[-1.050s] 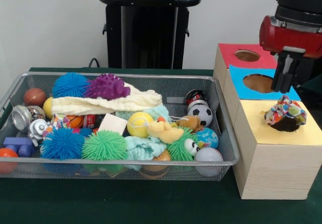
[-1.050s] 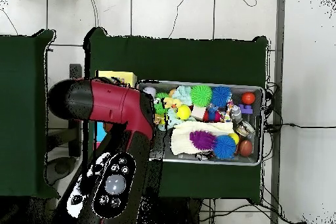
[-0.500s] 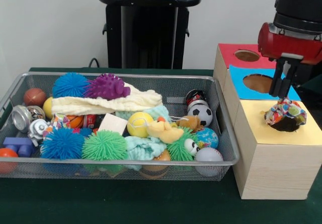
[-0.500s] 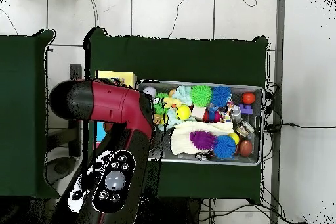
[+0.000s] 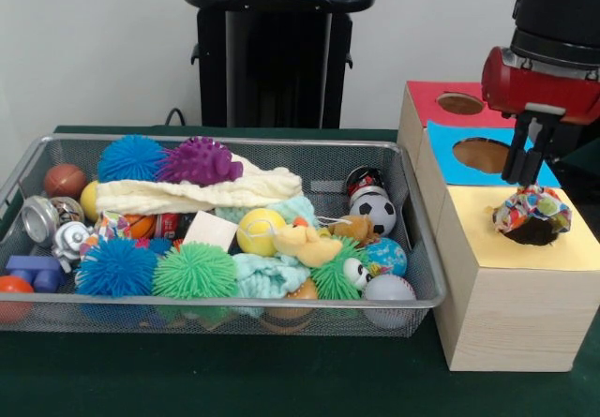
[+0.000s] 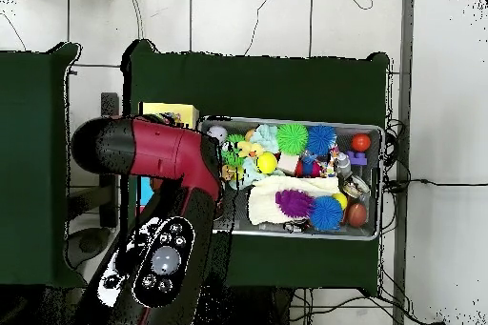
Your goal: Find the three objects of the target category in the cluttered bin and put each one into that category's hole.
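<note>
We see the mesh bin (image 5: 412, 248) nearest, w/ soft cloths and spiky balls left inside. Beside it, the patterned cloth bundle (image 5: 532, 212) sits in the hole of the yellow box top (image 5: 487, 234), not fully through. We judge it light, limp, non-fragile; pinch at bunched crown. Gripper (image 5: 527, 159) hovers just above, jaws closed, empty.

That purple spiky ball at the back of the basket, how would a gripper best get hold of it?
From straight above, I'd guess. The purple spiky ball sits on top of the pile, resting on the cream cloth with a blue spiky ball against one side. Its rounded body is exposed on top, so fingers closing across its middle, front to back, should clear the neighbour; the soft spikes would likely give.
</note>
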